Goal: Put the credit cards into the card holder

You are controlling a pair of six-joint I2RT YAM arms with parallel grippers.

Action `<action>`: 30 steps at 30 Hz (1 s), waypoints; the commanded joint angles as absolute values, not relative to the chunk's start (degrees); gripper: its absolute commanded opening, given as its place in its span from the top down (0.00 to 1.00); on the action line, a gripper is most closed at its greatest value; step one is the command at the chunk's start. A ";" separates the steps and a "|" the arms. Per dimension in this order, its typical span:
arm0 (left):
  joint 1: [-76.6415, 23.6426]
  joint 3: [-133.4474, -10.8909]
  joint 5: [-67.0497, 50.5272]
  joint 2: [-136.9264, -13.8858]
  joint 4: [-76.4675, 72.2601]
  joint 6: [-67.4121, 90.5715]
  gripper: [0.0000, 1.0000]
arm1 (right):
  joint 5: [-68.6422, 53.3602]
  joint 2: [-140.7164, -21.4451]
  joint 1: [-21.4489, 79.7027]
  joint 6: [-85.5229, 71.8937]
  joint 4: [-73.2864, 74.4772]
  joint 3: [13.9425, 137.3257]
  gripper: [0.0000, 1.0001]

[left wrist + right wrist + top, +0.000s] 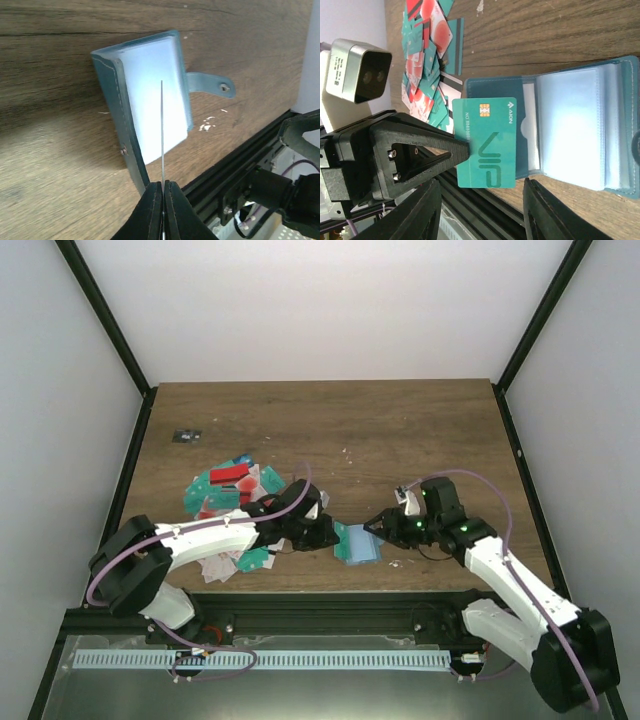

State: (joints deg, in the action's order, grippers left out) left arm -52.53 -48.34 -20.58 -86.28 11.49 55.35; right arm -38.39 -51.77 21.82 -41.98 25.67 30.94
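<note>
Right wrist view: left gripper pinches a teal card by its edge, apparently to slide it into the open card holder lying near-centre, while the right gripper hangs spread and empty.

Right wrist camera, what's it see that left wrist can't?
Right wrist only: the printed face of the teal plastic credit card and a pile of red and teal plastic cards. Left wrist only: that card edge-on and the stitched outer cover of the teal-blue folding card holder. Both: the left end effector pinching the card, the open holder, the brown wooden table.
</note>
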 commanded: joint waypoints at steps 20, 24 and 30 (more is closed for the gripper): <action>-49.15 -39.45 -26.36 -88.56 1.43 53.47 0.96 | -35.25 -68.80 21.59 -37.09 16.17 27.08 0.66; -47.86 -37.89 -28.35 -89.56 -1.27 53.61 0.96 | -32.36 -70.82 21.60 -36.51 17.17 26.56 0.70; -45.57 -34.09 -33.64 -90.39 -10.61 54.37 0.96 | -30.71 -73.41 21.61 -36.10 16.77 25.59 0.72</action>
State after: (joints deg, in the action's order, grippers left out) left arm -46.85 -36.01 -29.47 -89.21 -3.22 54.02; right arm -32.91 -72.01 21.82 -37.23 16.58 26.46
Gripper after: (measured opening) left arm 0.040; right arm 0.287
